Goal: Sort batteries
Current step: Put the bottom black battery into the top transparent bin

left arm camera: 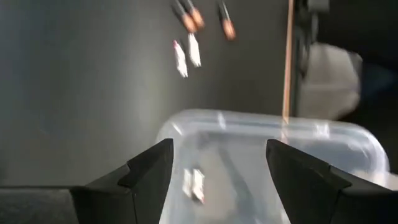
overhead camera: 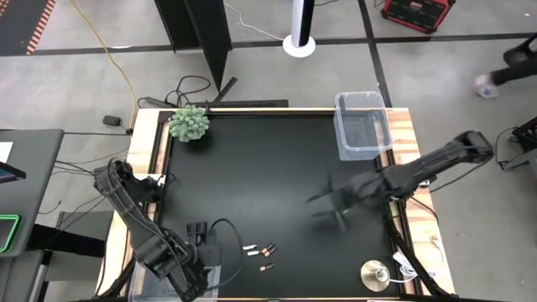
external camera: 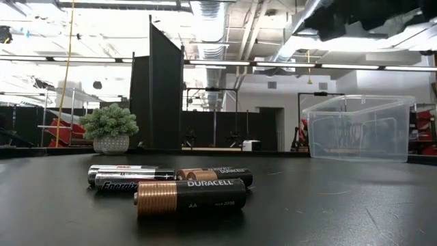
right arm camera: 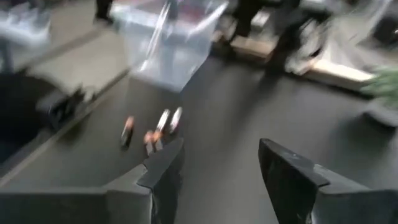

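Several batteries lie loose on the black table near its near edge: whitish-silver ones [overhead camera: 250, 248] [left arm camera: 180, 59] and dark ones with orange ends [overhead camera: 268, 250] [left arm camera: 227, 22] [external camera: 191, 196]. Two more whitish batteries lie inside the clear bin [left arm camera: 267, 155] at the near left corner. My left gripper [left arm camera: 217, 149] [overhead camera: 199, 237] hovers open over that bin, to the left of the loose batteries. My right gripper [right arm camera: 221, 149] [overhead camera: 331, 205] hangs open above the table's middle right, facing the batteries [right arm camera: 152, 138], and looks blurred.
A second clear bin [overhead camera: 362, 124] [external camera: 358, 126] stands at the far right corner. A small potted plant [overhead camera: 189, 123] [external camera: 109, 128] sits at the far left corner. A round silver disc [overhead camera: 373, 273] lies near the near right corner. Bare table stretches between the arms.
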